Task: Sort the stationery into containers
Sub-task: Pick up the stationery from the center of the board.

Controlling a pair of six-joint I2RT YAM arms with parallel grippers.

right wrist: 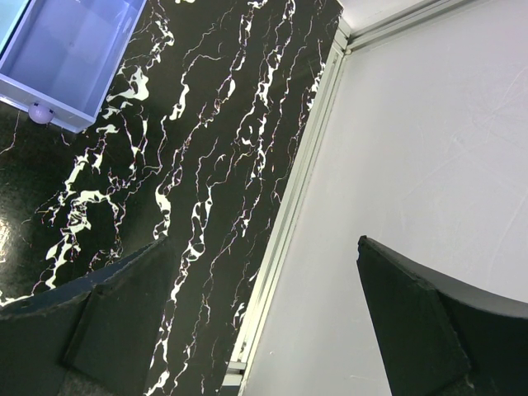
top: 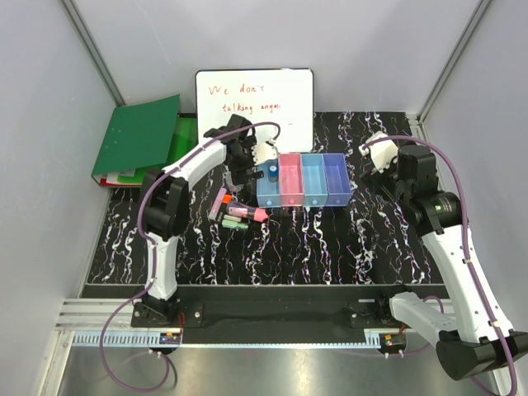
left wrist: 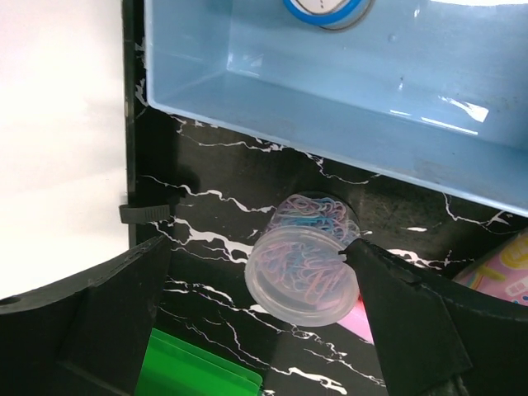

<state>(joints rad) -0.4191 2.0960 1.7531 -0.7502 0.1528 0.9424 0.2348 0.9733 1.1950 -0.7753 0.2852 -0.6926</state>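
The four joined bins point(top: 302, 180) stand mid-table: light blue, pink, light blue, purple-blue. A blue-capped bottle point(top: 271, 173) stands in the leftmost bin point(left wrist: 346, 91); its cap shows in the left wrist view point(left wrist: 326, 7). My left gripper point(top: 247, 169) is open just left of that bin. A clear round tub of paper clips point(left wrist: 304, 266) stands upright between the open fingers of the left gripper point(left wrist: 256, 252), with only the right fingertip point(left wrist: 363, 252) at its rim. Pink point(top: 254, 214), orange point(top: 221, 202) and green point(top: 235, 223) markers lie close by. My right gripper point(top: 371, 153) is open and empty.
A whiteboard point(top: 256, 103) with red writing leans behind the bins. A big green folder point(top: 140, 136) lies at the back left. In the right wrist view, the right gripper point(right wrist: 264, 247) hangs over the table's right edge rail point(right wrist: 289, 223) and the grey wall point(right wrist: 429, 124), with the purple-blue bin point(right wrist: 66, 58) off to the left.
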